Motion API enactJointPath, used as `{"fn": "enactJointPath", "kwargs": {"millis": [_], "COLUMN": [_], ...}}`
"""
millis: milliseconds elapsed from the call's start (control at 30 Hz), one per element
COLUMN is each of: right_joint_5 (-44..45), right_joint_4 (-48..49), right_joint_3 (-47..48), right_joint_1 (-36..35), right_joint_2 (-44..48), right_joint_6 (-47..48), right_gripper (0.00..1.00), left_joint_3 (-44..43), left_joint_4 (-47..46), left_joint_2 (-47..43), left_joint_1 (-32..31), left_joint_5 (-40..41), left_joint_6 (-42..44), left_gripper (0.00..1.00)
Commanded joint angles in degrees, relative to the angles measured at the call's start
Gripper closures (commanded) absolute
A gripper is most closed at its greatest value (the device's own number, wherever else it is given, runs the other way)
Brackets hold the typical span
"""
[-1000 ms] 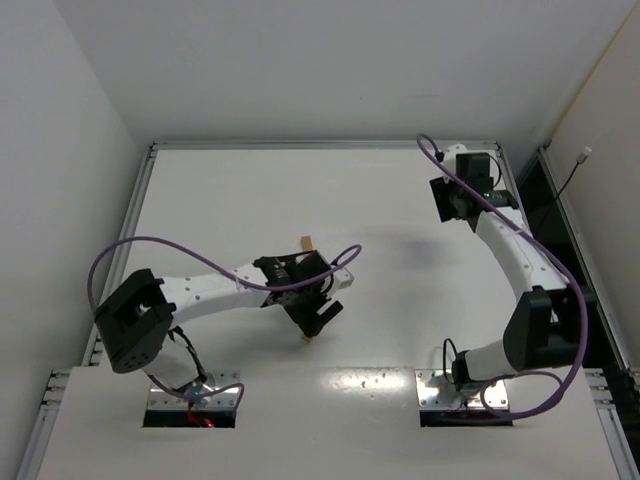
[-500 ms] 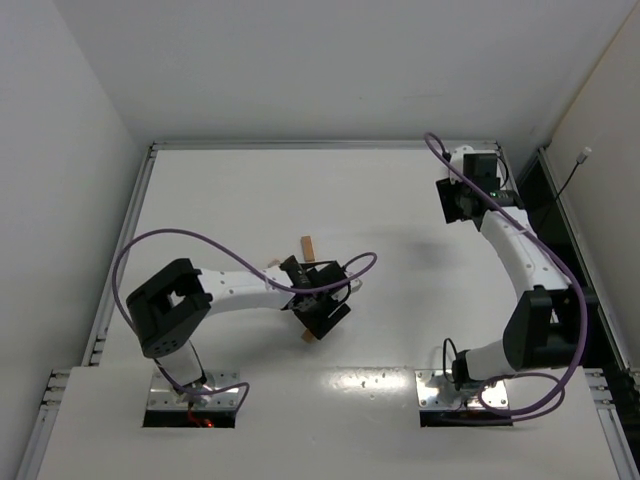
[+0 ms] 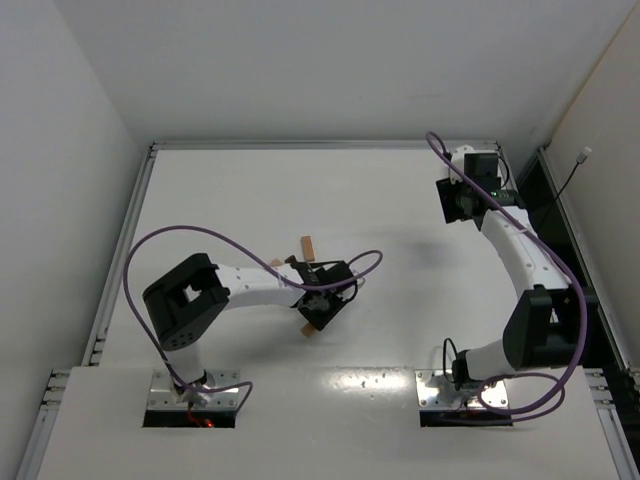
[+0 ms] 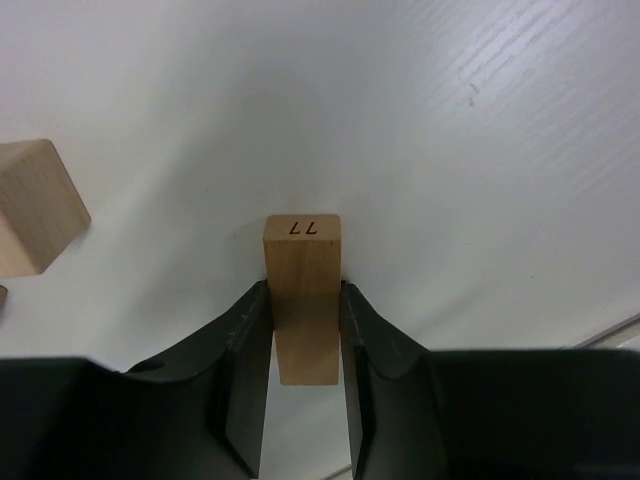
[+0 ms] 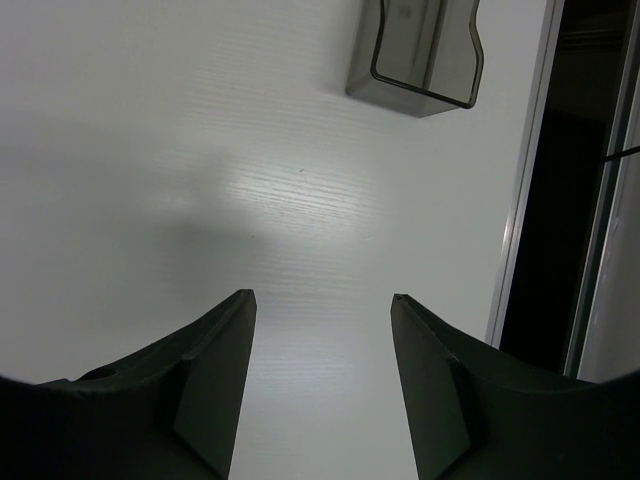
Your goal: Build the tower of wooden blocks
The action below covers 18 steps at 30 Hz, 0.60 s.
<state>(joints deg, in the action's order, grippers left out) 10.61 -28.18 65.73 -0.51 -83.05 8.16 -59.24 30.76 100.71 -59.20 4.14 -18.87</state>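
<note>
You had the left fingers (image 4: 245, 345) clenched on a tan wood block (image 4: 303, 290) near desk (image 3: 400, 250) centre, another block (image 4: 30, 205) at its ten o'clock, while your right fingers (image 5: 215, 370) stood released.

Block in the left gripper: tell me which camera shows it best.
Left wrist view. The block sits at centre, clamped in the left gripper, its stamped end face visible. The top external view shows only a tan sliver below the gripper; the right wrist view shows none of it.
</note>
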Motion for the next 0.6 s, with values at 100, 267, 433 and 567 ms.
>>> {"fn": "enactJointPath", "kwargs": {"millis": [100,267,433,567], "right_joint_5": [-0.94,-2.09,-3.23,-4.28], "right_joint_4": [0.67,0.67,0.15,-0.90], "right_joint_3": [1.59,0.97,1.50,2.03], "right_joint_1": [0.16,0.16,0.16,0.16], "right_joint_2": [-0.01,-0.01,-0.63,-1.15], "right_joint_6": [-1.66,-2.80,-4.38,-4.91], "right_gripper": [0.48,0.48,0.48,0.48], "left_joint_3": [-10.86,-24.32,-38.02,-39.55], "left_joint_4": [1.32,2.37,6.58,8.43], "left_joint_2": [0.90,0.90,7.82,11.87], "left_joint_1": [-0.04,2.16,5.84,13.56], "left_joint_5": [1.31,4.55,13.67,17.21], "left_joint_6": [-1.51,-3.53,-6.18,-8.64], "left_gripper": [1.00,1.00,1.00,1.00]}}
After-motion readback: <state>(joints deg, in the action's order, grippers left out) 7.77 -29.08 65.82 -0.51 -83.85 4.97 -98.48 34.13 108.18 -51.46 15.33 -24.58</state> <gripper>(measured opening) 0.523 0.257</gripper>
